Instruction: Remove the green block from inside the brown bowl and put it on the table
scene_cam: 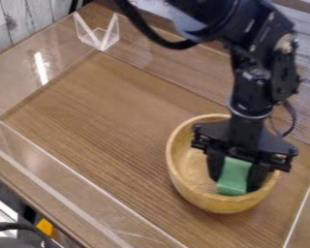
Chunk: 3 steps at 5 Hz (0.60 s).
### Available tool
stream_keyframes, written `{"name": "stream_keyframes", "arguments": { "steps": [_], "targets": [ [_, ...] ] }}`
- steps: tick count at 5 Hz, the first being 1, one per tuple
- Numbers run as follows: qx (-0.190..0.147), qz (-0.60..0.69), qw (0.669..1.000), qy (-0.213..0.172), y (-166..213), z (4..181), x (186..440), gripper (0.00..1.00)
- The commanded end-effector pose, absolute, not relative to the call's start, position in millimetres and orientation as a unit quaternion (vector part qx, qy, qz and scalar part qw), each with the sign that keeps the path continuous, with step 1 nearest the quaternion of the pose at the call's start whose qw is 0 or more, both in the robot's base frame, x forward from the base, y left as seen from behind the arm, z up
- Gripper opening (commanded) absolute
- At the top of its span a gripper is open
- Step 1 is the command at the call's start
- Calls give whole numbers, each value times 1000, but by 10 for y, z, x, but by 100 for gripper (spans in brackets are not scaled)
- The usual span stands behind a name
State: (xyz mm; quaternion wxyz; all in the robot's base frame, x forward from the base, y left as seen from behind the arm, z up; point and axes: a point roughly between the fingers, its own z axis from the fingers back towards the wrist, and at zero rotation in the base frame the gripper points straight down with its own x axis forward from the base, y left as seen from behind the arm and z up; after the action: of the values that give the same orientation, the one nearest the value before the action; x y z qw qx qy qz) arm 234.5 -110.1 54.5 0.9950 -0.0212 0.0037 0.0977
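Green block [234,175] clamped in pincer [235,180], not clear of brown bowl [197,179].
Risk: block catches the rim, drags the bowl, or slips before reaching the surface [106,107].

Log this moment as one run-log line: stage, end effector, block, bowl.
stage: lifting out | end effector: shut on green block, pointing down | green block: upright, still within brown bowl | brown bowl: on table

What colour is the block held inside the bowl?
Plain bright green block, clearest in the camera view.

No text, label, brand, number or sign can be read anywhere.
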Motion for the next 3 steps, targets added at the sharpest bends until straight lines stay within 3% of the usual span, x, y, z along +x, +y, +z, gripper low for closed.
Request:
{"name": "stream_keyframes", "arguments": {
  "steps": [1, 3],
  "targets": [
    [-31, 108, 994, -16, -1199, 746, 2483, 0],
    [-29, 129, 991, -16, -1010, 808, 2380, 0]
  ]
}}
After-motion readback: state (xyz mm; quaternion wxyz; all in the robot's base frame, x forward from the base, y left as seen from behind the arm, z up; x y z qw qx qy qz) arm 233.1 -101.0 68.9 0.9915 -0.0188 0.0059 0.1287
